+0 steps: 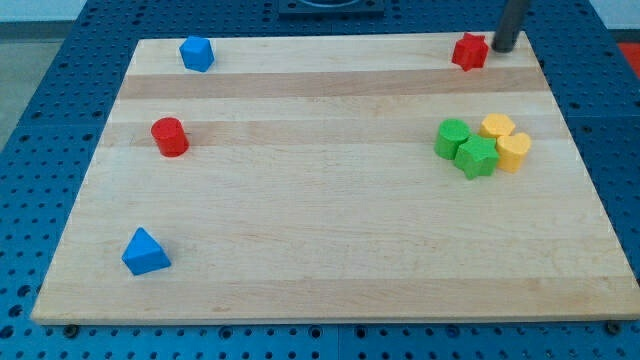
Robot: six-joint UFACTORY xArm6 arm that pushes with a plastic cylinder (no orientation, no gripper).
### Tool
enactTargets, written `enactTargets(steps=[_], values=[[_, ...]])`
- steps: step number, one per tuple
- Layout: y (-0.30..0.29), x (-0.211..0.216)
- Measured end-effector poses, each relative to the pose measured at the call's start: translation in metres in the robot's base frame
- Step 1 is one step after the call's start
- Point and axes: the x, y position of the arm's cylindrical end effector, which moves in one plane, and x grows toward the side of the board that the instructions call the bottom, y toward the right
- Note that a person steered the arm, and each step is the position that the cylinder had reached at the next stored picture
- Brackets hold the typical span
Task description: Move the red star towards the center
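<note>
The red star [469, 51] is sitting near the top right corner of the wooden board [320, 250]. My tip [503, 48] is standing just beside it, on the star's right side. It looks very close to the star, but I cannot tell if it is touching. My tip is only a dark rod, so it is not holding anything.

The middle of the board is lying down and to the left of the star. Nothing is sitting on the straight way from the star to the middle.

Four blocks are huddling together on the right side of the board, below the star and well apart from it. A green block [452, 137] with a round look is sitting at the left of the bunch. A green star [477, 157] is sitting right below it, touching it. A yellow block [497, 126] is sitting at the top of the bunch, and another yellow block [514, 151] is sitting at the right, touching the green star.

A blue block [197, 53] is sitting near the top left corner. A red cylinder [169, 136] is standing on the left side, below the blue block. A blue triangle [145, 252] is lying near the bottom left corner. These three are far from the star.
</note>
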Motion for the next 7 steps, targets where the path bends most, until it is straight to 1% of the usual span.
enactTargets(steps=[1,2,7], values=[[-0.032,0.005],[-0.051,0.021],[-0.187,0.115]])
